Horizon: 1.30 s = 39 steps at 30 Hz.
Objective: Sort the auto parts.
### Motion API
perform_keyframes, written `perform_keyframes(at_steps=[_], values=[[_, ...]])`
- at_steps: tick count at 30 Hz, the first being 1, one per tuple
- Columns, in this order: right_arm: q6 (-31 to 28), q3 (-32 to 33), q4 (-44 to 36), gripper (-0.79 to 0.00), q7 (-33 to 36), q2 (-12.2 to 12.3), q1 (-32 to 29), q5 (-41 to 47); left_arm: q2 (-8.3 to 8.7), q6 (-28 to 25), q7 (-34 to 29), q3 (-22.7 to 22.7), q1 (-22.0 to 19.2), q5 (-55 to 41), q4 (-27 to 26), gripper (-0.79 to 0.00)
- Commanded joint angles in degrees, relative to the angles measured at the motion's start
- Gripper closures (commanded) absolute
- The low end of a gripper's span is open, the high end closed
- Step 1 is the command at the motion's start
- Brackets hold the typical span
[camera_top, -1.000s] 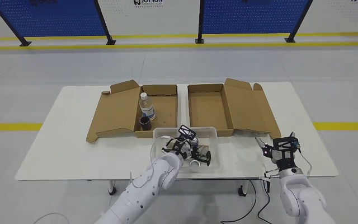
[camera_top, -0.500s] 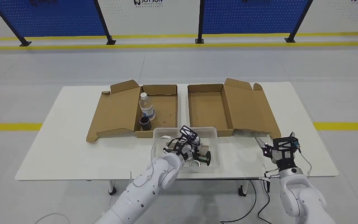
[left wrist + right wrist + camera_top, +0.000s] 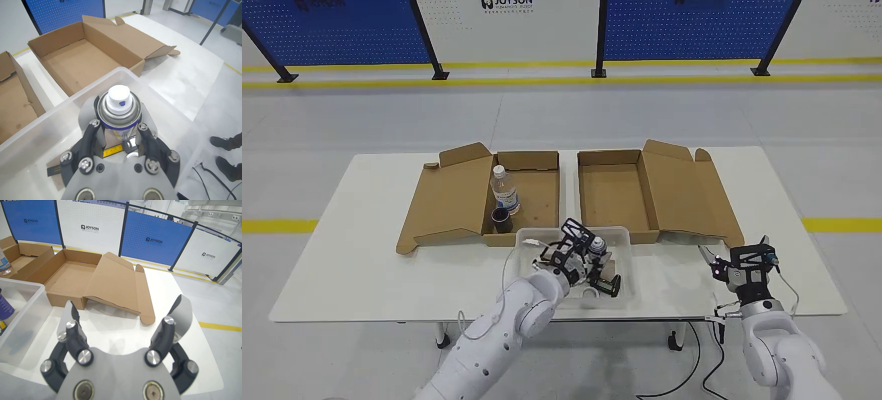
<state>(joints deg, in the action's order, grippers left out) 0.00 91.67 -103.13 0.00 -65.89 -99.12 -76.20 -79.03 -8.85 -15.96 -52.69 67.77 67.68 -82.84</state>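
Over the last sec the L gripper (image 3: 581, 243) has crept a touch toward 3 o'clock and up, jaws clamped on the spray can (image 3: 119, 106). The can is upright and lifted above the clear bin (image 3: 534, 237) at the table's (image 3: 342, 260) 6 o'clock edge. Reads as pick done, carry to a box starting, prob. the bare box at 1 o'clock. R gripper (image 3: 124, 309) hangs at approx 4 o'clock, fingers spread, nothing in them. Count: 2 cardboard boxes, one at 11 (image 3: 527, 160) and one at 1 (image 3: 612, 195); 1 bin; 1 spray can; 1 water bottle (image 3: 504, 190) plus 1 small dark cup-like item (image 3: 500, 217) in the 11 o'clock box. A few pcs left in the bin, no. unclear.
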Motion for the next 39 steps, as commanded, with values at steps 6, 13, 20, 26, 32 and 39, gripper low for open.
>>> perform_keyframes(at_steps=[6,13,20,26,32,39], values=[[0.0,0.0,0.0,-0.785,0.0,0.0,0.0,0.0,1.78,-3.6,-4.4,-5.1,5.2,0.4,-11.4,0.000],[0.0,0.0,0.0,-0.785,0.0,0.0,0.0,0.0,3.38,-5.7,-8.1,-10.5,12.1,-0.5,-21.3,0.000],[0.0,0.0,0.0,-0.785,0.0,0.0,0.0,0.0,4.57,-6.6,-9.2,-14.2,18.9,-0.3,-28.6,0.000],[0.0,0.0,0.0,-0.785,0.0,0.0,0.0,0.0,5.19,-5.1,-7.6,-15.6,24.1,1.7,-31.8,0.000],[0.0,0.0,0.0,-0.785,0.0,0.0,0.0,0.0,5.44,-2.6,-5.3,-15.5,27.3,3.7,-33.7,0.000],[0.0,0.0,0.0,-0.785,0.0,0.0,0.0,0.0,5.45,1.8,-2.4,-14.6,29.5,5.9,-34.8,0.000]])
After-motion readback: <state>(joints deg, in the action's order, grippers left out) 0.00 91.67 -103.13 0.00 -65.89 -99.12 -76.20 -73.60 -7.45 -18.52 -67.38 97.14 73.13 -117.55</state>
